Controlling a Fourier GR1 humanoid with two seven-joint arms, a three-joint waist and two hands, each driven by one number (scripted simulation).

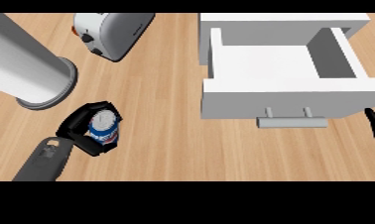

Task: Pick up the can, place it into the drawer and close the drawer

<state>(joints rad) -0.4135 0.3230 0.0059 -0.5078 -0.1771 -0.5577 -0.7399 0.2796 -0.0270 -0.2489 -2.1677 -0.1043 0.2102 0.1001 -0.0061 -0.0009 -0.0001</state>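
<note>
While the left hand [79, 130] grips the can [104, 128], the drawer [282, 100] stands open.

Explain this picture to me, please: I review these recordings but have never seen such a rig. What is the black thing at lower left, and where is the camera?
The camera sits at the robot's head and looks steeply down at a wooden counter. The black thing is the robot's left hand on a grey forearm, its fingers curled round a blue and white can. At the right stands a white drawer, pulled open with nothing visible inside, its handle facing the robot. A dark sliver at the right edge may be the right hand; too little shows to tell. Also on the counter: a toaster at the top and a grey cylinder at the left.
</note>
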